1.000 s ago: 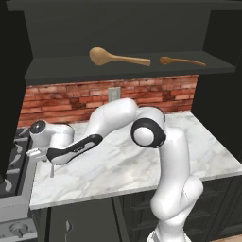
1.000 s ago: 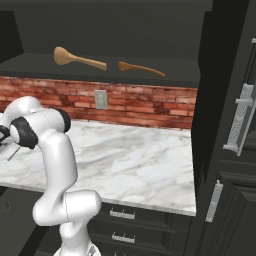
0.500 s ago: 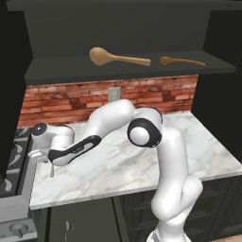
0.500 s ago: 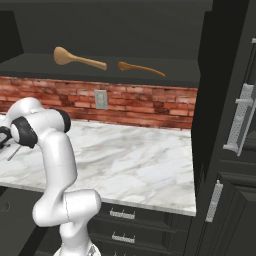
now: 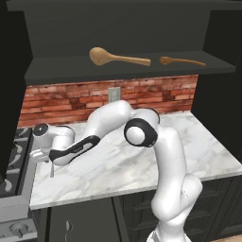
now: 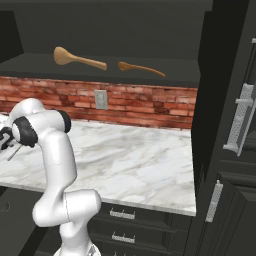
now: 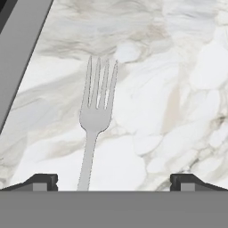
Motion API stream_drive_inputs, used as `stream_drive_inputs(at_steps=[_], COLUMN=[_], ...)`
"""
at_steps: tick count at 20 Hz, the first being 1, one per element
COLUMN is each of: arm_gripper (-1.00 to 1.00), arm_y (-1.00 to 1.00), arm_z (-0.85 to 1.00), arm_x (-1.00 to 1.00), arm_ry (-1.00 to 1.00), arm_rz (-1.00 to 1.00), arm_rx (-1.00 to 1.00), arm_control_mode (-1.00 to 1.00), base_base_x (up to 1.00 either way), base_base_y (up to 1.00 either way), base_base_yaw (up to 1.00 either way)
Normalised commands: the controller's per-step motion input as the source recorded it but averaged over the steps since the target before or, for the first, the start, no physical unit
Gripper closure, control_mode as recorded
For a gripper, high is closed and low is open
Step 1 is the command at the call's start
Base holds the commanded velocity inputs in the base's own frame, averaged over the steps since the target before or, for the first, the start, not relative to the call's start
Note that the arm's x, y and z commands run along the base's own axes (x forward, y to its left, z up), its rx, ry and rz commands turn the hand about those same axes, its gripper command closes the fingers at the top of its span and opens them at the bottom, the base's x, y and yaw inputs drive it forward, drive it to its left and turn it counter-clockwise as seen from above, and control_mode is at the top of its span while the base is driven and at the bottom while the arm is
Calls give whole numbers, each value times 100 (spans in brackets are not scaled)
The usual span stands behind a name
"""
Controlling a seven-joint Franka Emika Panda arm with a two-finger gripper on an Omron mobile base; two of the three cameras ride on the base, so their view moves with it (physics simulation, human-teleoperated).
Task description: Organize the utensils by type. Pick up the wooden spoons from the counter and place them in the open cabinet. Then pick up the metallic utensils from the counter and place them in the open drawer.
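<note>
A small silver fork [image 7: 95,113] lies flat on the white marble counter [image 5: 142,160], tines pointing away from the hand. My gripper [image 7: 114,180] hovers close over it with its jaws open wide. The fork's handle runs down nearer the left fingertip [image 7: 42,181]. From the left base view, my gripper [image 5: 45,159] is at the counter's left end with the fork [image 5: 51,170] under it. It sits at the left edge of the right base view [image 6: 6,142]. Both wooden spoons, a large tan one [image 5: 118,57] and a thin darker one [image 5: 182,61], rest in the open cabinet [image 5: 71,71].
The dark stove top [image 5: 12,160] borders the counter just left of the fork, its edge [image 7: 18,53] close to the tines. A dark open drawer [image 5: 80,222] below the counter front holds a small spoon-like item [image 5: 69,226]. Tall dark cabinets [image 6: 230,150] stand at the right.
</note>
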Motion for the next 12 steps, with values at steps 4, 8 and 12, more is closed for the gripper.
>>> stream_drive_inputs(at_steps=[4, 8, 12], arm_gripper=[-100, -100, -100], arm_y=[7, 9, 8], arm_z=[-9, -5, -6], arm_x=[11, 9, 10], arm_ry=[0, 0, 0], arm_rz=[0, 0, 0], arm_rx=[0, 0, 0], arm_control_mode=[-100, -100, -100], base_base_x=[0, 0, 0], base_base_y=[0, 0, 0], base_base_yaw=[0, 0, 0])
